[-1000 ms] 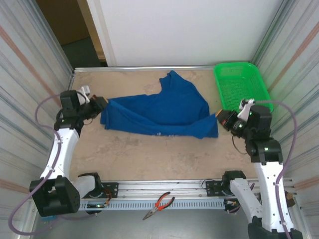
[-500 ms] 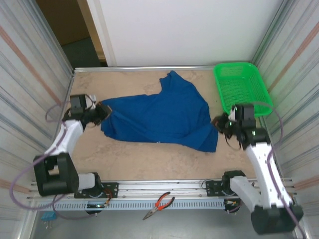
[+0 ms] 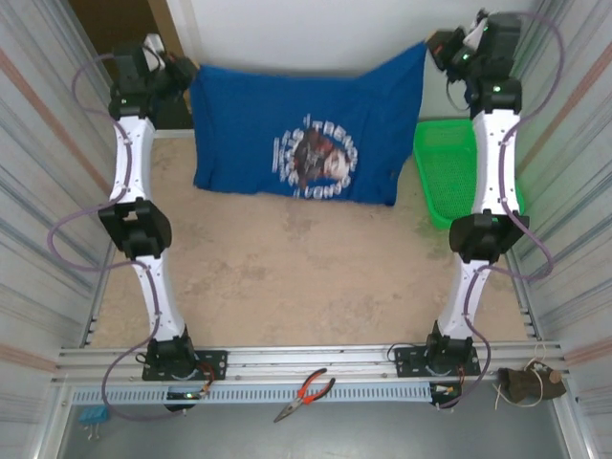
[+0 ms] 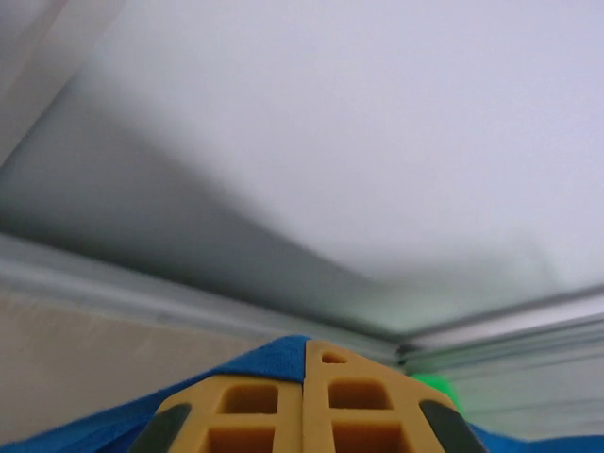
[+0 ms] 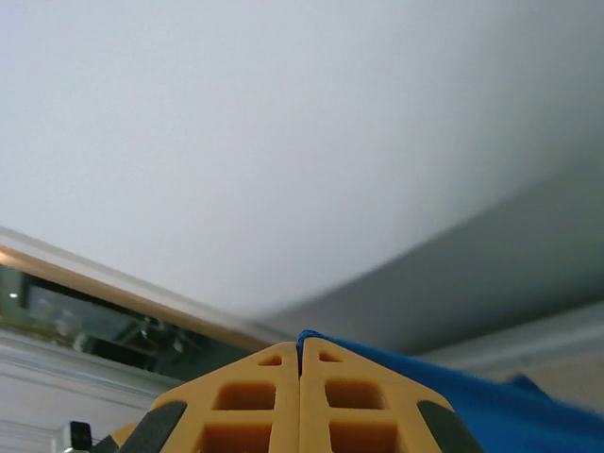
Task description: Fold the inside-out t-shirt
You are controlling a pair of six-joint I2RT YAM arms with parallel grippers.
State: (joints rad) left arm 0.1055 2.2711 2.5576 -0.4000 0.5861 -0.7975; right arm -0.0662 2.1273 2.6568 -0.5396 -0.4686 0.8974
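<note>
the t-shirt (image 3: 296, 134) hangs spread in the air just left of the green basket (image 3: 464, 182), its lower right corner near the basket's rim. the left claw (image 3: 185, 73) is clenched on the top corner far from the basket, and the right claw (image 3: 435, 45) is clenched on the corner above it. my worries: a thin pinch may slip and drop one side. lowering carelessly could catch the hem on the basket or bunch the cloth.

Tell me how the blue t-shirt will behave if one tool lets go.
Probably floppy: the t-shirt sags between the left tool and right tool, its top edge dipping. Likely light, since two pinched corners carry it. Released, that side should drop and swing.
</note>
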